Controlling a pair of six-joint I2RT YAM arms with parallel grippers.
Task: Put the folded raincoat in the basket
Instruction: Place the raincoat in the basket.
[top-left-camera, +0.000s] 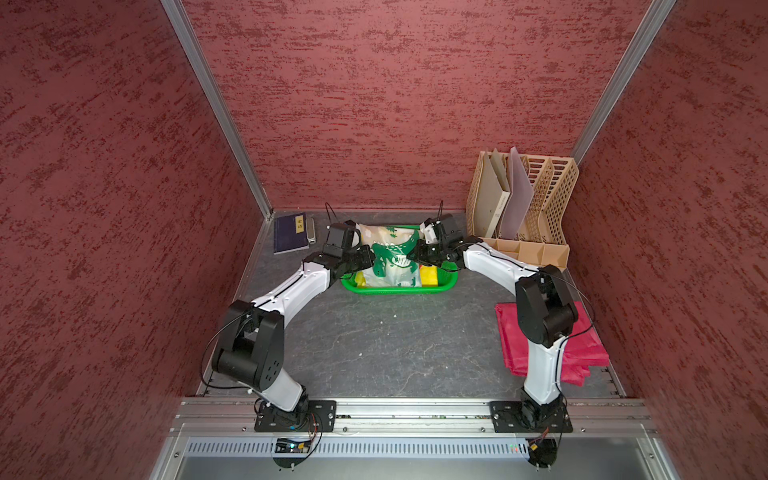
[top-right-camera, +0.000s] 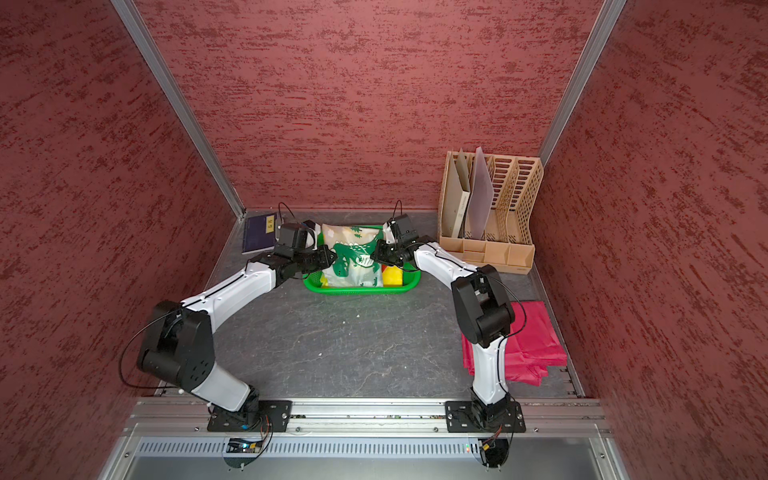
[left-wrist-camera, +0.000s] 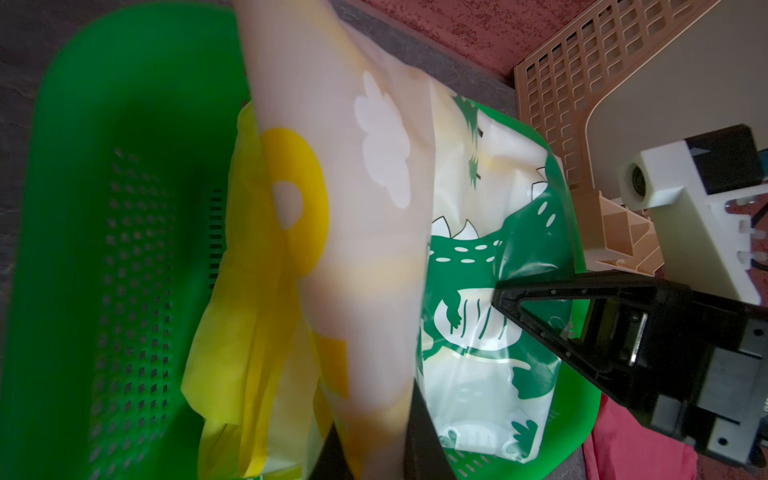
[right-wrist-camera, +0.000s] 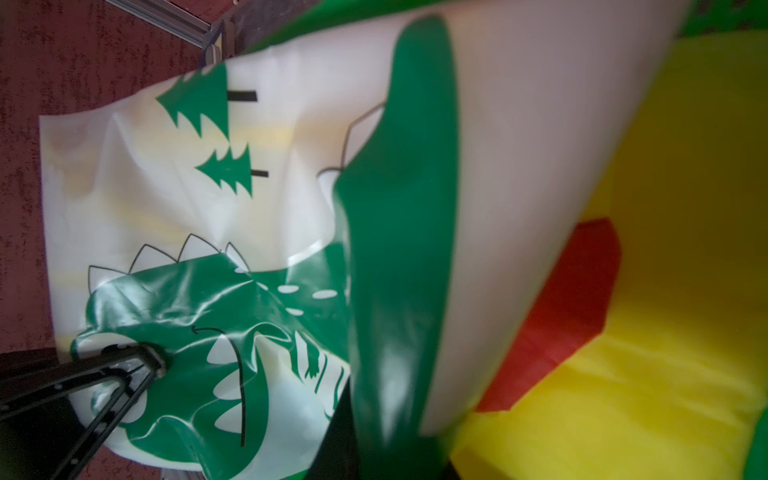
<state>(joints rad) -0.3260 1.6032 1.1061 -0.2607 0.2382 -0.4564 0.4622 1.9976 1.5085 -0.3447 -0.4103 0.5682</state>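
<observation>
Dinosaur-print raincoat (top-left-camera: 390, 249) hangs stretched between both arms over the green basket (top-left-camera: 399, 291), its lower part draped on yellow material (top-left-camera: 430, 276) inside. Left gripper (top-left-camera: 371, 261) clamped on its left edge, right gripper (top-left-camera: 412, 254) clamped on its right edge

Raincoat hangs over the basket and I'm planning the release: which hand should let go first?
Left, probably, though the right hand pinches the raincoat well inside the green basket; the left hand grips near its rim.
</observation>
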